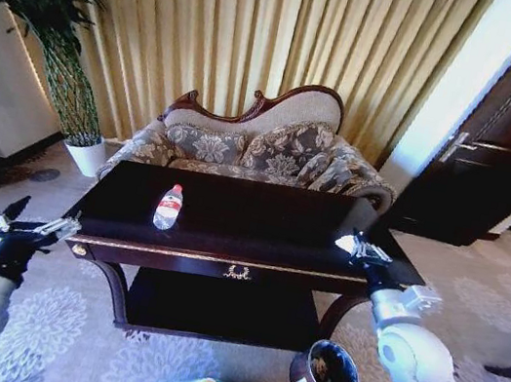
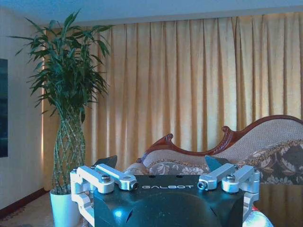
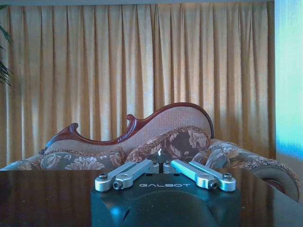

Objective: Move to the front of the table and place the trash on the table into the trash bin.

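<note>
A sofa [image 1: 264,143] backs the table [image 1: 232,209], a plant [image 1: 58,47] left; the bottle [image 1: 169,206] lies mid-left on top, cap toward the sofa; bin [image 1: 325,374] on the carpet front-right; left gripper [image 1: 32,223] spread wide off the table's left corner; right gripper [image 1: 357,246] pinched together over the right edge.

- Table [image 1: 232,212]: glossy dark wood, mirror-smooth top, gold trim.
- Bottle [image 1: 167,207]: clear plastic, red-and-white label.
- Trash bin [image 1: 324,373]: shiny silvery metal band.
- Right gripper [image 3: 162,165]: brushed metal links, glossy black housing.
- Sofa [image 1: 263,148]: patterned cloth, polished wood frame.
</note>
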Motion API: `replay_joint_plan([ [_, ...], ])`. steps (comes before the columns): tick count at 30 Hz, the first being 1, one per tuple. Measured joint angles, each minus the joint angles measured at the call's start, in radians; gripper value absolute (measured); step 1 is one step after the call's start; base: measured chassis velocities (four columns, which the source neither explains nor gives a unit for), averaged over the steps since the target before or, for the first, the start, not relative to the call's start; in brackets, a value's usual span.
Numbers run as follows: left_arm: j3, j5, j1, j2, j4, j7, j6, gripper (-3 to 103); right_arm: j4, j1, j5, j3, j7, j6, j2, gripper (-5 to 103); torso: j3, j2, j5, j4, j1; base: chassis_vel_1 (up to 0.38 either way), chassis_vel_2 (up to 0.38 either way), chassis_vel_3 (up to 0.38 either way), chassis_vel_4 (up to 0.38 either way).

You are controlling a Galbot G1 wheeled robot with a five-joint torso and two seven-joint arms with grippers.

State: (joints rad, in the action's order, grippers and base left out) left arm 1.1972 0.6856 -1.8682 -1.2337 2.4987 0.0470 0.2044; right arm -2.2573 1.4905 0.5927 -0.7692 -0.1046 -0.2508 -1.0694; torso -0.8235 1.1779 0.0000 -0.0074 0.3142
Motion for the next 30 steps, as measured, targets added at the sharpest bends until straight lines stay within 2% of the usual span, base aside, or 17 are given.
replay_joint_plan([
  [12,-0.025,-0.024,0.014,-0.020,0.002,-0.002,-0.004,100,0.045,-0.036,-0.067,0.057,-0.019,-0.001,-0.024,0,0.001,0.001,0.0001,-0.0002,-0.001,0.180,-0.208,-0.187,0.188],
  [19,-0.035,-0.030,0.021,-0.039,0.002,-0.007,-0.005,100,0.097,-0.035,-0.067,0.064,-0.022,-0.004,-0.014,0,0.000,0.000,-0.0002,0.0000,-0.001,0.040,-0.032,-0.053,0.041],
  [23,-0.050,-0.043,0.025,-0.054,0.002,-0.009,-0.006,100,0.181,-0.017,-0.078,0.068,-0.004,0.000,-0.012,0,-0.001,-0.001,0.0002,-0.0003,0.001,-0.041,0.043,0.038,-0.035],
  [27,-0.060,-0.047,0.028,-0.068,0.002,-0.011,-0.007,100,0.319,-0.006,-0.126,0.076,0.021,0.034,-0.012,0,0.000,-0.001,0.0002,-0.0002,0.001,-0.014,0.019,0.014,-0.006],
  [30,-0.073,-0.056,0.032,-0.079,0.002,-0.011,-0.007,100,0.490,-0.034,-0.153,0.100,0.032,0.051,-0.013,0,0.000,0.000,0.0001,-0.0005,-0.001,0.000,0.000,0.000,0.000],
])
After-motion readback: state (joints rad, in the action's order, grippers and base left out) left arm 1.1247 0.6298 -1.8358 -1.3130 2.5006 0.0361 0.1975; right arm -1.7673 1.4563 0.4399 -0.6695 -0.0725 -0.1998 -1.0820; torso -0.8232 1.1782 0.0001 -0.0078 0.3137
